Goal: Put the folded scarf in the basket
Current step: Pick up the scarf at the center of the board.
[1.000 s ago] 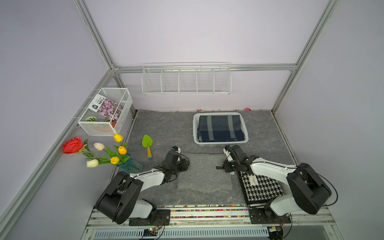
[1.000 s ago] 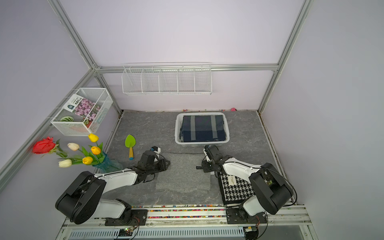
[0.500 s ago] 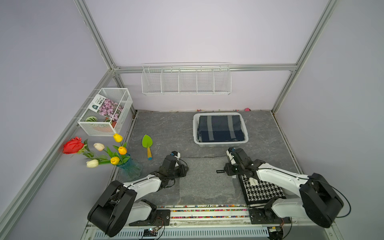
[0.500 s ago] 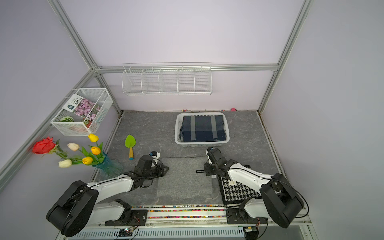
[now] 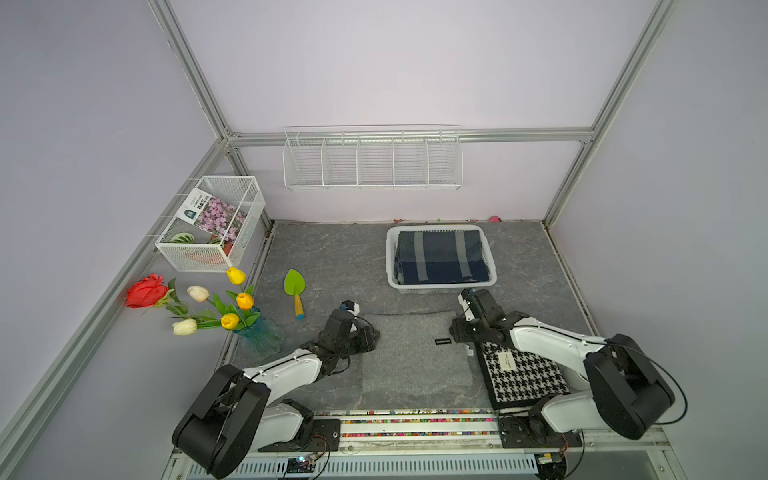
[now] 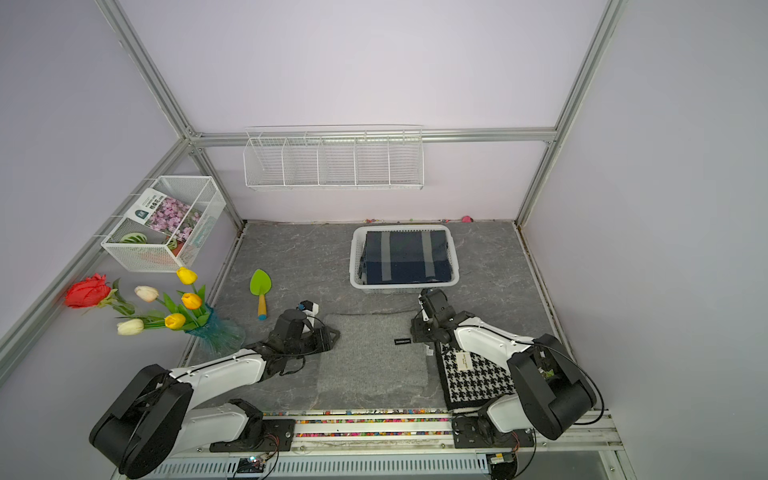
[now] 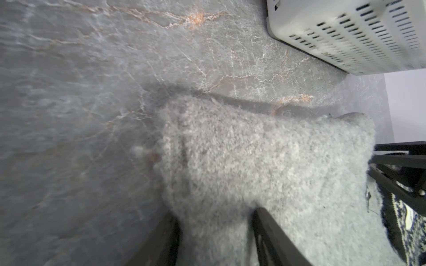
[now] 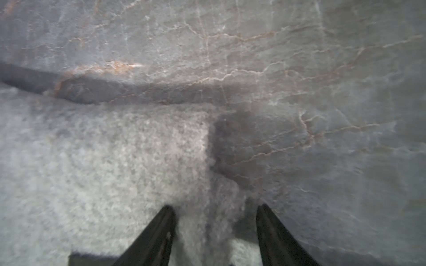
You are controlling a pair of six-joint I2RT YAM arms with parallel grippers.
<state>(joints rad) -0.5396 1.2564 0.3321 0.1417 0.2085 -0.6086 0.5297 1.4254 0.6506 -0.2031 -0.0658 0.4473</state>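
Observation:
A folded grey fuzzy scarf [image 5: 415, 353] [image 6: 374, 357] lies flat on the table in front of the basket [image 5: 389, 259] [image 6: 353, 262]. The basket is low, white and perforated, and a navy striped scarf [image 5: 440, 257] fills it. My left gripper [image 5: 372, 338] [image 7: 214, 214] is open low at the grey scarf's [image 7: 265, 161] far left corner, with the edge between its fingers. My right gripper [image 5: 455, 332] [image 8: 215, 208] is open at the far right corner, one finger over the grey scarf [image 8: 115, 161] and one over bare table.
A black-and-white houndstooth scarf [image 5: 523, 374] lies under my right arm. A green trowel [image 5: 295, 291] and a vase of tulips [image 5: 257, 336] are on the left. A mesh bin [image 5: 212, 224] and a wire rack [image 5: 372, 160] hang on the walls. The basket's wall [image 7: 345, 34] is just beyond the grey scarf.
Both grippers have gone from nearly shut to open and let go of the grey scarf's far corners. Both have stayed low and moved only slightly.

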